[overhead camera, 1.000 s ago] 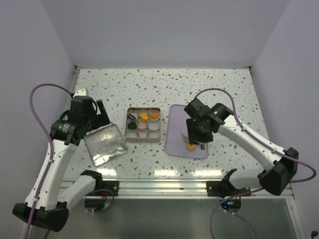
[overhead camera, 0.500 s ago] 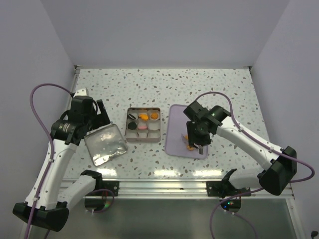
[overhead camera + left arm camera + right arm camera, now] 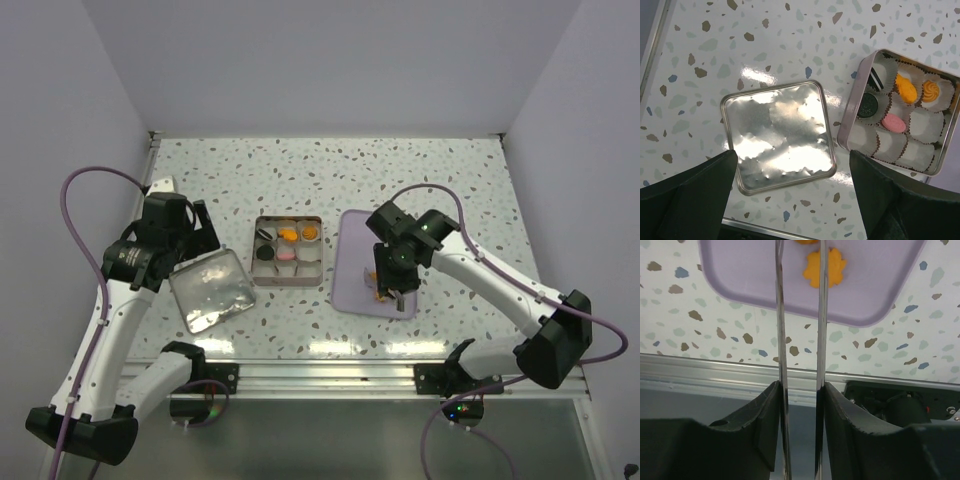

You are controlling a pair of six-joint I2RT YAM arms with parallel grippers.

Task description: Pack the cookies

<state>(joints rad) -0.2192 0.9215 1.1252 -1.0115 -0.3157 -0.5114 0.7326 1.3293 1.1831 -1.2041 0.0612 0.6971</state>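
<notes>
An open square tin (image 3: 257,268) holds white paper cups with cookies: two orange (image 3: 907,87), two black (image 3: 869,105) and one pink (image 3: 893,123). More orange cookies (image 3: 381,293) lie on the near part of the purple tray (image 3: 350,250). My right gripper (image 3: 384,284) points down over them. Its thin metal blades (image 3: 800,255) stand a narrow gap apart, with one orange cookie (image 3: 804,241) between them at the top edge and a flower-shaped one (image 3: 832,267) behind the right blade. My left gripper (image 3: 792,160) hangs wide open above the tin's lid (image 3: 777,135).
The silver lid (image 3: 210,290) lies flat to the left of the tin. A metal rail (image 3: 715,375) runs along the table's near edge, just below the tray. Walls close in the speckled table at the back and sides.
The right gripper's blades have drawn closer together, and the gripper has moved slightly lower over the near part of the tray. The left arm has not moved.
</notes>
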